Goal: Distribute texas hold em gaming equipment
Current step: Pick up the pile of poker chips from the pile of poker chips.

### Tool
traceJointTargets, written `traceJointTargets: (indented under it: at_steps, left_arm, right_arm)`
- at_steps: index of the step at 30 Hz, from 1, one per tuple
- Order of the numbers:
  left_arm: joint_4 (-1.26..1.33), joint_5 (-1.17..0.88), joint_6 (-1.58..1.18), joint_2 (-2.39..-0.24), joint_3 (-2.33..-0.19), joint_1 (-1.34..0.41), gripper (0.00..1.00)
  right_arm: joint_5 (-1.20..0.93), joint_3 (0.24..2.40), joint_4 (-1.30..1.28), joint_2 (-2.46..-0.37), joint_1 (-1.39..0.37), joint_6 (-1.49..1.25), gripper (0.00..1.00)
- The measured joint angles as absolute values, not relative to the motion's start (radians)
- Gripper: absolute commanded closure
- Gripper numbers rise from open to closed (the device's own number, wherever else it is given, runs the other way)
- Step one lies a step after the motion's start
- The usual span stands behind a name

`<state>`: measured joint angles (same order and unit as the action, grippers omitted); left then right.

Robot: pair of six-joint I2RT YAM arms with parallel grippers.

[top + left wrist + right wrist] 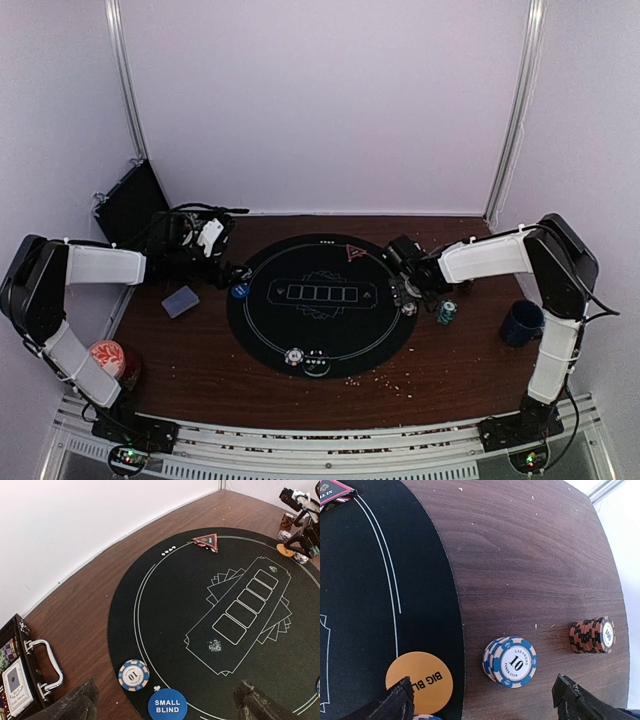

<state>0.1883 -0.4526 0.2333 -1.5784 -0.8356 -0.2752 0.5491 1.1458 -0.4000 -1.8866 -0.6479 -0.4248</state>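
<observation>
- Left gripper (166, 692): jaws apart, empty, hovering over the rim of the round black felt mat (180, 595).
- Directly under it: blue round "SMALL BLIND" button (167, 706). Blue-and-white striped chip marked 10 (133, 675) sits just left of that. This seat looks served.
- Red triangle marker (207, 540) is well ahead, on the far rim.
- Right gripper (482, 685): jaws apart, empty.
- Orange round "BIG BLIND" button (419, 682) lies by its left finger.
- Blue-and-white chip stack (510, 662) is just ahead between the fingers, on bare wood off the mat. Red-and-black chip stack (592, 636) is ahead-right.
- My read: the big-blind seat is being stocked. Next: descend, centre on the blue stack, close. Both stacks lie flat on the wood.
</observation>
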Motion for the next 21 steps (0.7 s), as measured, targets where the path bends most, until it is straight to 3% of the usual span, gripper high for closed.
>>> traceJointTargets:
  at_steps: [21]
  left_arm:
    - [0.188, -0.452, 0.233, -1.578, -0.836, -0.275, 0.02]
  right_arm:
    - [0.525, 1.121, -0.391, -1.885, -0.647, -0.427, 0.04]
